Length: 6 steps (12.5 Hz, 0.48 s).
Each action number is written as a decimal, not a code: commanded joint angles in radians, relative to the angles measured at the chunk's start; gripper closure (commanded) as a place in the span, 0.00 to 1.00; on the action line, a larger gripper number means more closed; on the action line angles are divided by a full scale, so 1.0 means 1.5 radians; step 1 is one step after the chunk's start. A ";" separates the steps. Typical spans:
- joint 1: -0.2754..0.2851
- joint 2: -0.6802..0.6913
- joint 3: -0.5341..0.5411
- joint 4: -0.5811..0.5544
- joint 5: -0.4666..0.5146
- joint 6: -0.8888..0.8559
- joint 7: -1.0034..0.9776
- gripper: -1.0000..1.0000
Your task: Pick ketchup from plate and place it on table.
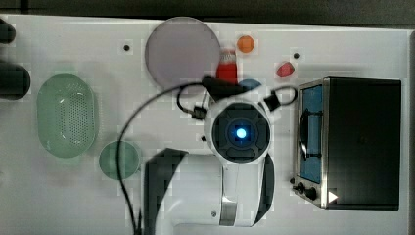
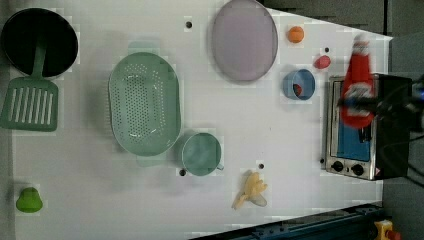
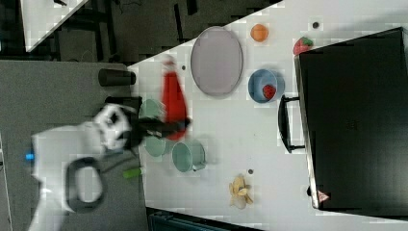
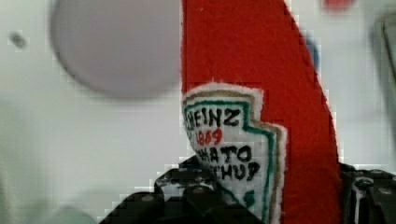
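Note:
My gripper (image 2: 358,103) is shut on the ketchup (image 2: 358,75), a soft red bottle with a white cap and a white label, and holds it in the air by its lower body. In the wrist view the ketchup (image 4: 252,65) stands between the two dark fingers (image 4: 187,198). In the top view the ketchup (image 1: 226,72) shows just off the right rim of the pale lilac plate (image 1: 182,49), which carries nothing. The right view has the ketchup (image 3: 173,98) lifted above the white table (image 3: 269,159), at the left of the plate (image 3: 216,60).
A black toaster oven (image 1: 362,142) fills the top view's right. Near the ketchup sit a blue bowl (image 2: 298,84) with a red fruit in it, an orange ball (image 1: 245,44) and a red fruit (image 1: 285,69). A green colander (image 1: 66,115), green cup (image 1: 119,159) and banana peel (image 2: 252,190) lie farther off.

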 commanded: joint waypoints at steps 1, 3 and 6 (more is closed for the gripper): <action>-0.004 0.053 -0.003 -0.080 -0.003 0.061 0.075 0.35; -0.004 0.096 -0.003 -0.105 -0.003 0.132 0.086 0.35; -0.004 0.175 -0.003 -0.105 -0.003 0.204 0.086 0.35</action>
